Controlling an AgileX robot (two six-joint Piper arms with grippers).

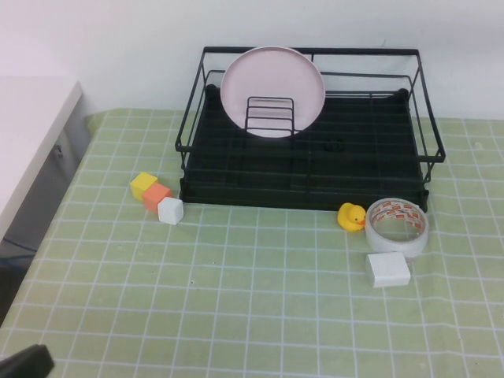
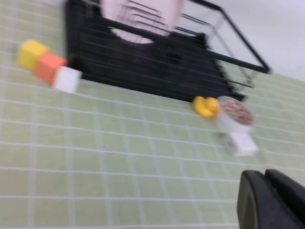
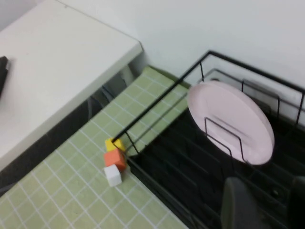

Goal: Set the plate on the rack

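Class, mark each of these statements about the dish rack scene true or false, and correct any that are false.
1. The plate stands upright in the rack, behind the small wire holder. True.
2. The rubber duck sits inside the rack. False: it is on the table, in front of the rack beside the tape roll.
3. Three cubes, yellow, orange and white, lie in a row by the rack's left front corner. True.
4. The right gripper holds the plate. False: its fingers are apart with nothing between them, above the rack.
5. The left gripper rests on the tape roll. False: it is low over the table, apart from every object.
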